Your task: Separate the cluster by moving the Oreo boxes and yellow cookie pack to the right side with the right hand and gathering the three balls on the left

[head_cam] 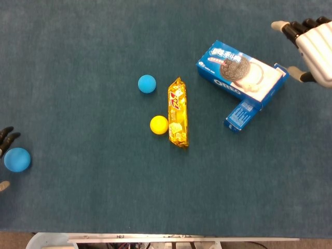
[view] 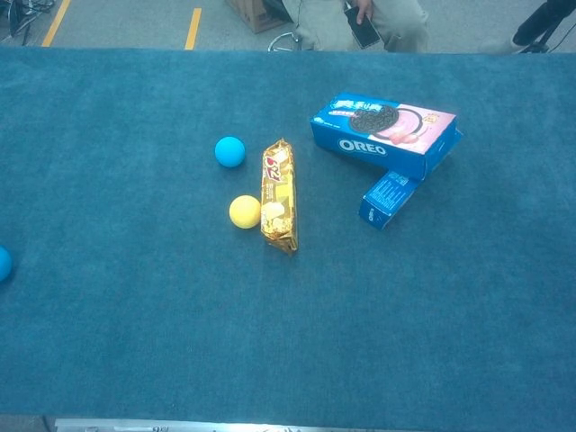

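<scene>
Right hand (head_cam: 314, 49) is seen at the top right edge, fingers spread, nothing held, just beside the big Oreo box (head_cam: 241, 75). The small Oreo box (head_cam: 241, 115) is lying partly under it. Cookie pack (head_cam: 177, 112) is laid mid-table, touching the yellow ball (head_cam: 158, 124); a blue ball (head_cam: 147, 83) is near. Left hand (head_cam: 5, 142) (only fingertips shown) is placed around a second blue ball (head_cam: 17, 159); grip cannot be told.

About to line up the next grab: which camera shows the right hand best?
The head view: the right hand shows at the top right edge, fingers spread, just beyond the large Oreo box. The chest view doesn't show that hand at all.
</scene>
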Tool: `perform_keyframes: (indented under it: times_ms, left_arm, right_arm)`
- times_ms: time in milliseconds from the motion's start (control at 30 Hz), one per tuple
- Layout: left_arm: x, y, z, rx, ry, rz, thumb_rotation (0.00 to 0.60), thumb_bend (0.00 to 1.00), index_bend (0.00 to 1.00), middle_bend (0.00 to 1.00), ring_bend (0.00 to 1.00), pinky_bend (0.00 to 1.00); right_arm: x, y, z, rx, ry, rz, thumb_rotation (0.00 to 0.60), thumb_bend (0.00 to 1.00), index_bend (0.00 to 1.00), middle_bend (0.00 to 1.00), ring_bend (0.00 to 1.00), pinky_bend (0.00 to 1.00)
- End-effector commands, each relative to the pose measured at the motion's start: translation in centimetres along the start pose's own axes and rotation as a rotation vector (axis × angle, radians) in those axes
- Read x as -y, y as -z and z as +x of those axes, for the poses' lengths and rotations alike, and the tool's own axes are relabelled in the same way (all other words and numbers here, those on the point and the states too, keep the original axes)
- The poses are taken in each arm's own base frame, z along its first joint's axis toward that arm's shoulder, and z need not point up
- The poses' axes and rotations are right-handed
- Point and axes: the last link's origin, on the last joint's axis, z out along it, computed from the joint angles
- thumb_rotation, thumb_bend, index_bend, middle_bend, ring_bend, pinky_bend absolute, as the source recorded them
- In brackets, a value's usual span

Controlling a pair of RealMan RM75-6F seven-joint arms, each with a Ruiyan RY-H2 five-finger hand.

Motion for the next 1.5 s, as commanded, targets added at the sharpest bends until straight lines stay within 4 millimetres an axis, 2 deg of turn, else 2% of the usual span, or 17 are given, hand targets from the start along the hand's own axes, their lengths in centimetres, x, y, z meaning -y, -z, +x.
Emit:
perform_keyframes:
  times_ms: [33,367,633,933,1500]
  left_arm:
    - [-0.2,-0.5,-0.3,-0.016,-0.003,-0.005,0.600,0.17,0.06,0.07,0.09,0.18]
    - [-0.5,-2.2,-1.4,-0.018,0.007,-0.010,0.600,0.17,0.13,0.13,0.12,0.19]
    - [-0.3,-2.8,-2.0,-0.033,0.033,-0.005,0.600,0.17,0.21,0.19,0.20,0.19]
    - [0.1,-3.4,-2.6,-0.041,0.048,0.001,0.600,0.17,0.24,0.22,0.24,0.19]
    - [-0.4,-4.6,-3.2,-0.083,0.077,-0.021,0.600,0.17,0.36,0.36,0.46,0.34]
  right_arm:
    - [0.0,0.0,0.0,0.000,-0.002,-0.001,0.600,0.14,0.24,0.43,0.42,0.48]
    - [-0.6,0.3,0.0,0.005,-0.009,-0.022,0.600,0.14,0.24,0.43,0.42,0.48]
    - [-1.0,0.5,-0.1,0.013,-0.019,-0.033,0.600,0.14,0.24,0.44,0.42,0.48]
    - [-1.3,0.5,0.0,0.015,-0.027,-0.043,0.600,0.14,0.24,0.44,0.42,0.48]
    - [-1.9,0.7,0.2,0.017,-0.043,-0.070,0.600,0.14,0.24,0.45,0.42,0.48]
